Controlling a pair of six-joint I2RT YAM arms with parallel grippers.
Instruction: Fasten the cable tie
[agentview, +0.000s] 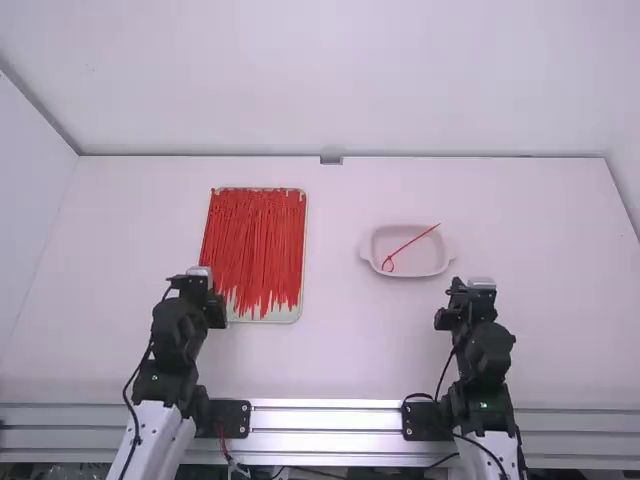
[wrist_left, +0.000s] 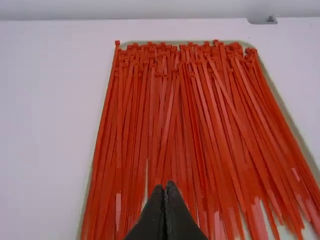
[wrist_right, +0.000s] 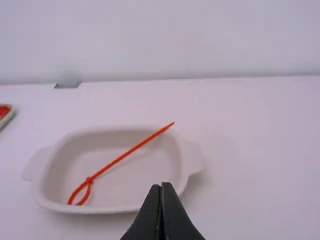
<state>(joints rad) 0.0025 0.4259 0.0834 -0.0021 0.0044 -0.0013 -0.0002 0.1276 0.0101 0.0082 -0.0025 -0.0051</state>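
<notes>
Many loose red cable ties (agentview: 253, 250) (wrist_left: 200, 130) lie side by side on a flat tray (agentview: 292, 317) left of the table's middle. One fastened red cable tie (agentview: 405, 247) (wrist_right: 117, 162), looped at one end, lies in a white dish (agentview: 375, 243) (wrist_right: 50, 170) with its tail over the far rim. My left gripper (agentview: 197, 283) (wrist_left: 165, 187) is shut and holds nothing, at the tray's near edge. My right gripper (agentview: 470, 292) (wrist_right: 161, 186) is shut with nothing in it, just in front of the dish.
A small grey fitting (agentview: 331, 157) (wrist_right: 66, 84) sits at the table's far edge against the back wall. White walls close the table on the left and right. Bare tabletop (agentview: 330, 330) lies between the tray and the dish and in front of them.
</notes>
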